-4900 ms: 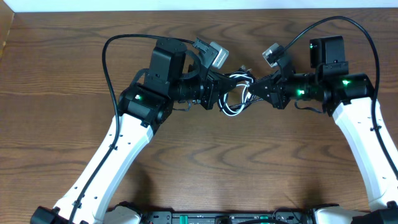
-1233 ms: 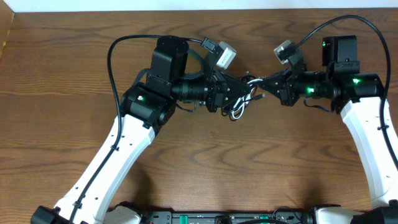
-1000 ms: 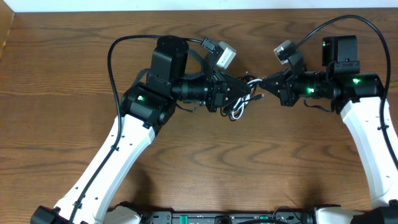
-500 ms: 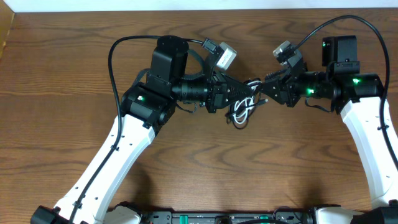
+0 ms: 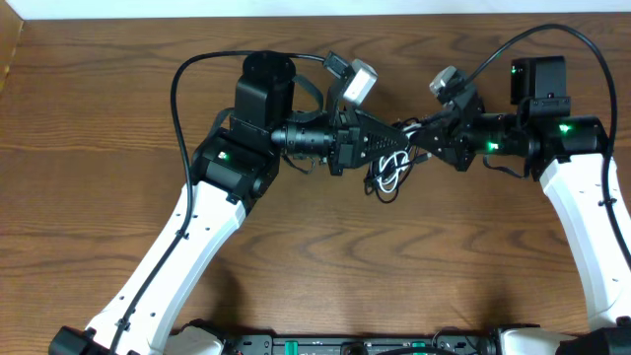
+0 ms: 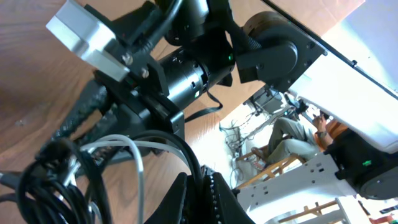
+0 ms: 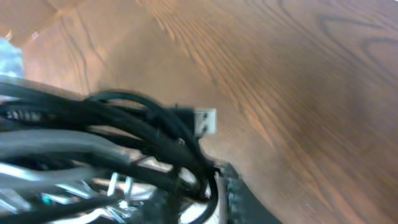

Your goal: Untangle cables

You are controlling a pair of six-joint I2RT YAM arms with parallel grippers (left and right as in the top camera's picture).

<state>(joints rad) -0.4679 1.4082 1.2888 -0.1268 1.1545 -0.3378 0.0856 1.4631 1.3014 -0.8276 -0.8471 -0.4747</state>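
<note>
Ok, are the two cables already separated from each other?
No, the black cable and the white cable are bunched together in one tangle.

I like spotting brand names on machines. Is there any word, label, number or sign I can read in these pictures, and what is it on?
No text can be read in any view.
The robot arms: only green lights, no lettering visible.
The plug on the cables: blurred, no marking legible.
The gear along the overhead view's bottom edge: any labels are too small to read.
</note>
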